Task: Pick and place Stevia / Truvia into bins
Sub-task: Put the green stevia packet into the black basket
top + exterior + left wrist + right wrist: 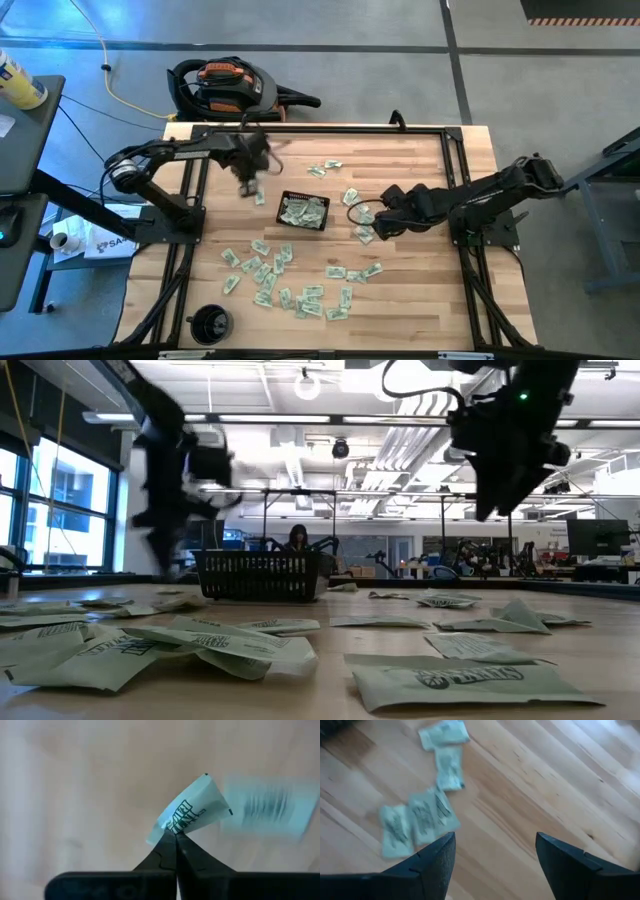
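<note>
Many pale green and white Stevia sachets (pixel 290 285) lie flat across the near half of the wooden table, with a few more (pixel 325 168) farther back. The black mesh bin (pixel 303 211) stands mid-table with several sachets inside. My left gripper (pixel 175 834) is left of the bin (pixel 247 188), pointing down and shut on one sachet (pixel 192 810). My right gripper (pixel 495 855) hovers open to the right of the bin (pixel 375 225), over bare wood beside a few sachets (pixel 420 820). My left gripper pinches the sachet by one end (pixel 170 826) between its two fingertips, coming from above and pointing down. The rest of the sachet sticks out past the tips, tilted and slightly bent. It looks lifted off the wood.
Another sachet (pixel 260 198) lies on the table just beside my left gripper. A round black cup (pixel 210 322) stands at the near left corner. A black frame rail (pixel 320 130) runs along the table's far edge and down its sides. A person (pixel 298 538) sits far behind the table.
</note>
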You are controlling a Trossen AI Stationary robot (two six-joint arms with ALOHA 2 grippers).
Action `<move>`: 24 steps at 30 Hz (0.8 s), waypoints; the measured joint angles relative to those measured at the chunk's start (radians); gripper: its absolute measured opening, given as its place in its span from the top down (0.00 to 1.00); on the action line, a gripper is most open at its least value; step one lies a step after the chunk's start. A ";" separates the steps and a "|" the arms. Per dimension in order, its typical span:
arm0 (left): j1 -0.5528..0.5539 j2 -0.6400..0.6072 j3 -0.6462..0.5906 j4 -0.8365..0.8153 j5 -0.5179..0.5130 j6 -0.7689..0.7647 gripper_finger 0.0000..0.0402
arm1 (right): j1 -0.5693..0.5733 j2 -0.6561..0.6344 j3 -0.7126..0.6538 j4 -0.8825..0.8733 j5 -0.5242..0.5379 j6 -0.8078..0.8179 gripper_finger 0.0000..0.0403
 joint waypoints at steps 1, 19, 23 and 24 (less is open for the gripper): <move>0.000 -0.024 0.028 -0.003 0.023 -0.035 0.91 | -0.006 0.000 0.000 0.023 0.001 -0.005 0.34; -0.395 -0.020 0.148 0.261 0.288 -0.203 0.92 | -0.009 0.001 0.000 0.304 -0.016 0.074 0.34; -0.444 0.084 0.147 0.259 0.219 -0.204 0.82 | 0.006 0.001 0.000 0.303 -0.047 0.131 0.34; -0.457 0.097 0.147 0.251 0.197 -0.206 0.79 | 0.011 0.001 0.000 0.303 -0.056 0.144 0.34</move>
